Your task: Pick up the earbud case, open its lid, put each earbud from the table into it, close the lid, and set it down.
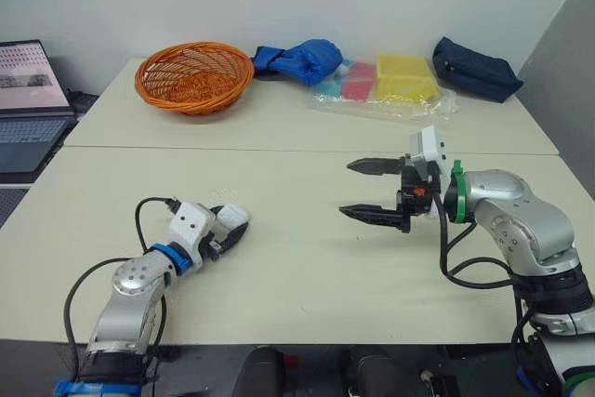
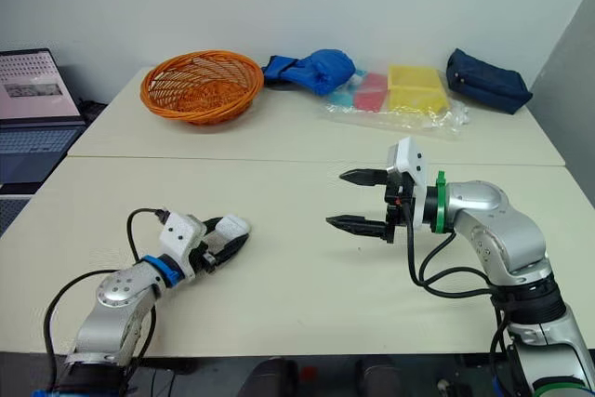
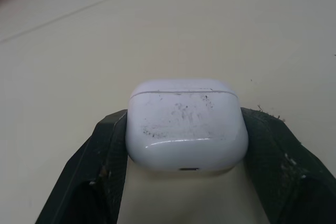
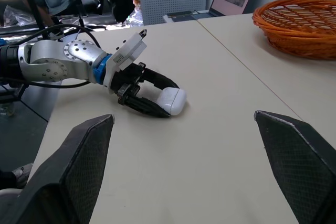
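earbud case: white, lid shut, pinched between the two black fingers of the left pincer. one finger presses on each side of it, and its lid end points away from the wrist. case and left pincer lie low on the desk, the case seemingly touching the surface. right pincer: spread wide and holding nothing, raised above the desk, its tips turned toward the left pincer and well apart from it. beyond the left pincer, at the far side of the desk, stands an orange basket. beyond the right pincer lie a blue bag, a clear packet of coloured items and a navy pouch.
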`<action>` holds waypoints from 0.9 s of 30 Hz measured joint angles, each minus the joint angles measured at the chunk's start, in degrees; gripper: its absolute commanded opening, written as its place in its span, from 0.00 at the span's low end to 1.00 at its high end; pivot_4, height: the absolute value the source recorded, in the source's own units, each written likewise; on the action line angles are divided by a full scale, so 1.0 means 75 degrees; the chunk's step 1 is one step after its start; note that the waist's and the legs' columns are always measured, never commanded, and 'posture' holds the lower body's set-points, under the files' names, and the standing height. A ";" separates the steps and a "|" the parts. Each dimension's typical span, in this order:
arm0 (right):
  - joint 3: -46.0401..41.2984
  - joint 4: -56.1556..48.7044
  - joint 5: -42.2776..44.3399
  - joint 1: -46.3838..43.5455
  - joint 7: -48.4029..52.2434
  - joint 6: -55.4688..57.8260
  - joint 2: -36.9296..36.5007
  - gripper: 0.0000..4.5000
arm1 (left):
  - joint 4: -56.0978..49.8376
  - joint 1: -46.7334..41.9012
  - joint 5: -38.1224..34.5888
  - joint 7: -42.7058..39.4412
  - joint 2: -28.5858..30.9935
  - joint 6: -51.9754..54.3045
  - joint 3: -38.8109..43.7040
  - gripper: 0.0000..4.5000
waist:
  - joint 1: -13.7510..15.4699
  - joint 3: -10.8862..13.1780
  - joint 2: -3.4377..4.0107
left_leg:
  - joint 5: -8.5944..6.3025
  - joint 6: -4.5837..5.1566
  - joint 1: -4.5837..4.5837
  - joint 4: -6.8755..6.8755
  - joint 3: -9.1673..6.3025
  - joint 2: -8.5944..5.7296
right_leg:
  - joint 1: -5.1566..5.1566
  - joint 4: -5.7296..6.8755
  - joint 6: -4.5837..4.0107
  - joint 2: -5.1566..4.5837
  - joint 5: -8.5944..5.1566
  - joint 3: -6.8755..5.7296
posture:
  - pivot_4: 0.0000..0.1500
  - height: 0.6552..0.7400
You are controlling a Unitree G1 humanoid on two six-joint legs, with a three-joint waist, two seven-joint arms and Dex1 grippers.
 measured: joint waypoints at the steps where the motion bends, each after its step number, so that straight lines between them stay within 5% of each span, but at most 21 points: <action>1: -0.0174 0.0071 0.0365 -0.0258 -0.0253 0.0474 0.0166 1.00 | 0.0308 -0.0703 0.0241 -0.0200 0.0189 -0.0786 -0.0138 0.62 | 0.0020 0.0001 -0.0002 | 0.0000 0.0000 -0.0032 0.0022 -0.0004 0.0007 | -0.0015 -0.0001 -0.0009 0.0004 0.0022 -0.0006 | 1.00 1.00; 6: -0.0480 0.0229 0.1316 -0.0927 -0.0789 0.1757 0.0545 1.00 | 0.1468 -0.3439 0.0849 -0.0854 0.0589 -0.4590 -0.0700 0.62 | 0.0081 -0.0029 0.0014 | -0.0003 0.0004 -0.0026 0.0004 0.0026 -0.0001 | 0.0000 -0.0038 -0.0001 0.0006 0.0053 -0.0013 | 1.00 1.00; 11: -0.0319 0.0747 0.1141 -0.0969 -0.0977 0.1828 0.0808 1.00 | 0.3635 -0.4474 0.1472 -0.0880 0.0376 -0.7368 -0.1361 0.62 | -0.0007 -0.0026 0.0014 | -0.0008 0.0010 -0.0079 0.0009 0.0052 -0.0010 | -0.0047 -0.0043 0.0020 0.0022 0.0053 -0.0017 | 1.00 1.00; 27: -0.0229 0.1290 0.0842 -0.1367 -0.1856 0.1995 0.2124 1.00 | 0.5534 -0.5948 0.1614 -0.0134 -0.0091 -1.0428 -0.2179 0.62 | -0.0030 -0.0026 0.0014 | -0.0006 0.0009 -0.0098 0.0033 0.0034 -0.0010 | -0.0070 -0.0002 0.0021 0.0036 0.0053 -0.0032 | 1.00 1.00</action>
